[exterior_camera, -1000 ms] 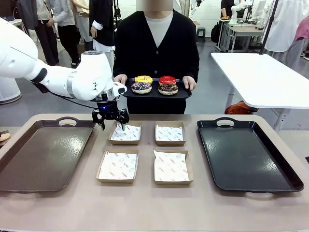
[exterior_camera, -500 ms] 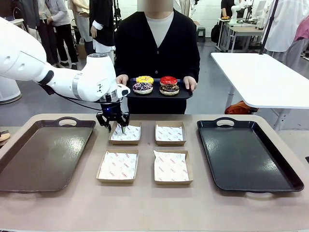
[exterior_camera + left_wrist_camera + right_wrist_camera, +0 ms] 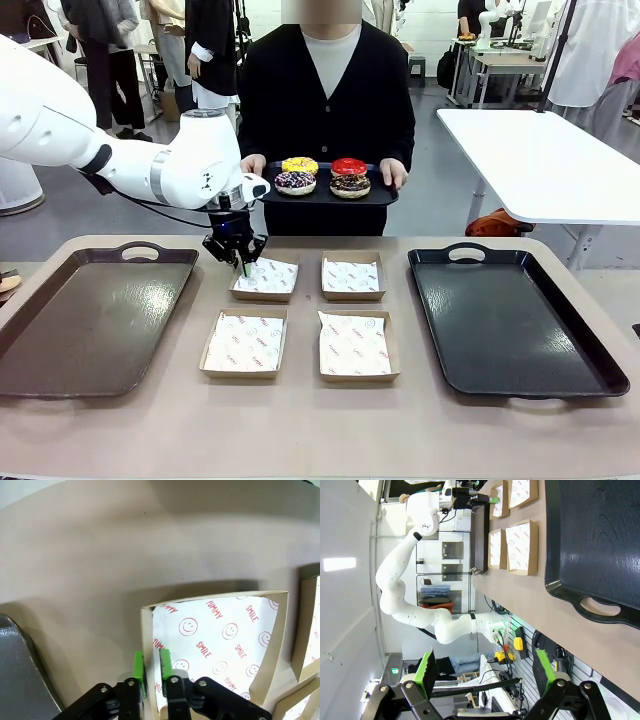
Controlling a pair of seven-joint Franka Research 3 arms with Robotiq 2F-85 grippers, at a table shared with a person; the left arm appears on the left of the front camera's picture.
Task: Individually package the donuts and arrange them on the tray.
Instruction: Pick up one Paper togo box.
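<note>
Since a second ago your left hand (image 3: 242, 264) has closed, pinching the eleven-o'clock box's (image 3: 268, 277) wall; right hand (image 3: 484, 662) spread. Box-positioning step, I judge: next, move it gently, ready for the donuts (image 3: 296, 180).

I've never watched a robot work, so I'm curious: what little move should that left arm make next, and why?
Probably lift gently. The left gripper has its green pads pinched on the side wall of the far-left paper-lined cardboard box, which is empty; the four iced ring donuts wait on the small black tray a person holds.
</note>
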